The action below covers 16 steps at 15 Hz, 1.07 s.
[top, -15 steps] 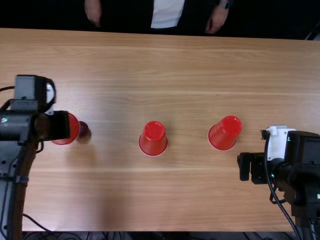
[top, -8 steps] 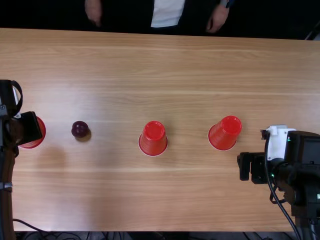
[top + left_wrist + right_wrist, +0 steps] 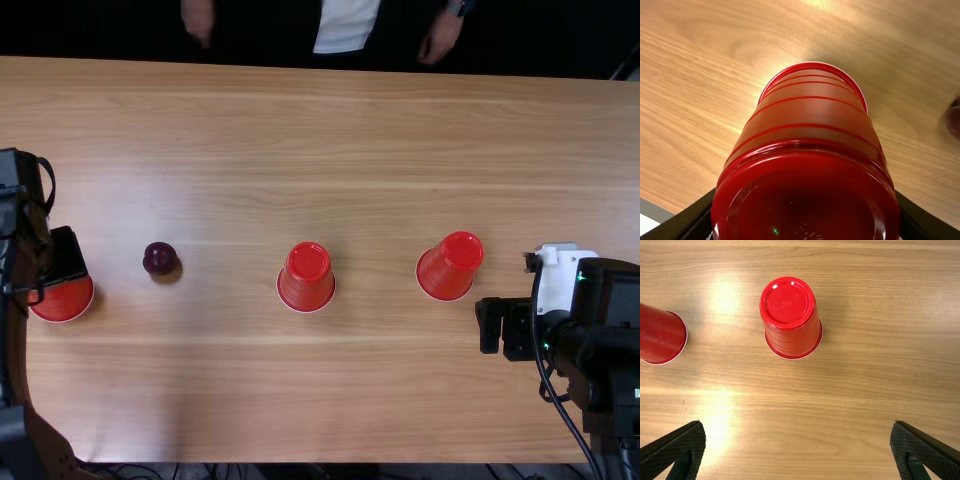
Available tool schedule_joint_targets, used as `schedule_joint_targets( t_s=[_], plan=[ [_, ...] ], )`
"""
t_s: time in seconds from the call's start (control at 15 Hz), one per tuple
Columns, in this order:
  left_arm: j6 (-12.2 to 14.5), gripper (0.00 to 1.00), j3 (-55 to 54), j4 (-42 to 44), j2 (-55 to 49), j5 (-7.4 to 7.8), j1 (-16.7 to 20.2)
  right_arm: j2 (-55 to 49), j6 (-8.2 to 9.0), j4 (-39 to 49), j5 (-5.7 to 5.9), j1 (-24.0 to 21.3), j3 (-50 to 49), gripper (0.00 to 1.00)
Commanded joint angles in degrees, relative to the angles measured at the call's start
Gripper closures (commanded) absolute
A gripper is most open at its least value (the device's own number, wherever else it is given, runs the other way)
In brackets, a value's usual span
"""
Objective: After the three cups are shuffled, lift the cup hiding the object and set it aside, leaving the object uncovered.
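Left fingers [image 3: 925,225] grip red cup [image 3: 810,165] — ball [image 3: 159,259] nearby.

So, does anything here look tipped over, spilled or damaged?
Nothing stands out. The middle cup and the right cup stand upside down on the table, the dark ball lies uncovered, and the left gripper holds the third cup upside down, away from the ball.

Steep overhead and right wrist share rightmost cup [image 3: 450,266].
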Motion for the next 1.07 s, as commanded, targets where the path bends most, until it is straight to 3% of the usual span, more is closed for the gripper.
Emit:
schedule_joint_targets(
  t_s=[0.0, 0.07, 0.2, 0.33, 0.73, 1.0],
  plan=[
    [-0.64, 0.76, -1.42, 0.23, 1.71, -0.61, 0.32, -0.65, -0.26, 0.14, -0.35, 0.92, -0.86, 0.00],
    [-0.64, 0.73, -1.51, 1.07, 2.68, -0.61, 0.24, -0.74, -0.26, 0.14, -0.35, 0.92, -0.95, 0.00],
    [-0.74, 0.49, -2.65, 2.44, 4.44, -0.71, 0.32, -0.65, -0.26, 0.14, -0.35, 0.92, -0.95, 0.00],
    [-2.11, 0.01, -3.62, 2.44, 4.61, -0.50, 0.32, -0.65, -0.26, 0.14, -0.35, 0.92, -0.86, 0.00],
    [-2.22, 0.00, -3.71, 2.23, 3.56, -0.61, 0.59, -0.74, -0.15, 0.25, -0.35, 0.75, -0.51, 0.00],
    [-2.22, 0.00, -3.35, 1.50, -4.09, -1.03, 0.68, -0.83, -0.15, 0.14, -0.35, 0.66, -0.33, 0.00]
  ],
)
